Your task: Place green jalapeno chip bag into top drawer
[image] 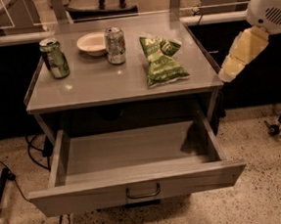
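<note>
The green jalapeno chip bag [163, 63] lies flat on the right half of the grey table [94, 86], its crinkled top end pointing toward the back edge and its wider bottom end toward the front; nothing touches it. To its left, near the back of the tabletop, a silver soda can [115, 45] stands upright, and just beside that can sits a small white bowl [91, 43]. Further left, close to the table's left edge, a green soda can [54, 57] stands upright, well apart from the bag. Below the tabletop the top drawer [137, 185] is pulled fully out toward the camera, its grey interior exposed and holding nothing, with a shadow falling in its right rear corner. A small dark metal pull handle [143, 192] sits at the centre of the flat front panel. The gripper [231, 67] hangs in the air off the table's right side, well above the tabletop's height and near the bag but not touching it or the table; it shows as a cream-coloured tapering piece slanting down and left from a white rounded arm housing [268, 4] at the upper right corner. Whether it is spread or pressed together cannot be told. Dark cables [35, 147] trail over the speckled floor [270, 186] at the left of the table.
</note>
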Available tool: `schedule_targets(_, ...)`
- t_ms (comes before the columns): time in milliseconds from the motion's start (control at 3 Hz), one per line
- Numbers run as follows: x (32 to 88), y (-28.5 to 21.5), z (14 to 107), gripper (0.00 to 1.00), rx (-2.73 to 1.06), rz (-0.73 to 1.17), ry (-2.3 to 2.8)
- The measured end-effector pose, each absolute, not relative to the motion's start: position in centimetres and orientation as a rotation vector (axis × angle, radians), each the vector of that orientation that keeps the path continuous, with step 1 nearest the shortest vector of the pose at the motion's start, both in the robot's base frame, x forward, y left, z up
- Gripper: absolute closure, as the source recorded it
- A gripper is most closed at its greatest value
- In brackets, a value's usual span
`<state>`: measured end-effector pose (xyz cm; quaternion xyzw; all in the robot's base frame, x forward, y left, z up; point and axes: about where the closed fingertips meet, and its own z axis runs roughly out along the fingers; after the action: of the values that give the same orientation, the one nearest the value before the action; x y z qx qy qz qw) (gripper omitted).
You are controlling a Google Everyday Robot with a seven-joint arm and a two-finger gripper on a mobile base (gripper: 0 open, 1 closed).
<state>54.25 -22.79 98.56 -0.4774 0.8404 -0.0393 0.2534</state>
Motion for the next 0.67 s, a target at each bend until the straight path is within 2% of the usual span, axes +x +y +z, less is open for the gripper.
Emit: schedule_targets(667, 61.9, -21.2, 98.2, 0.00, -1.163, -0.083, 2.239)
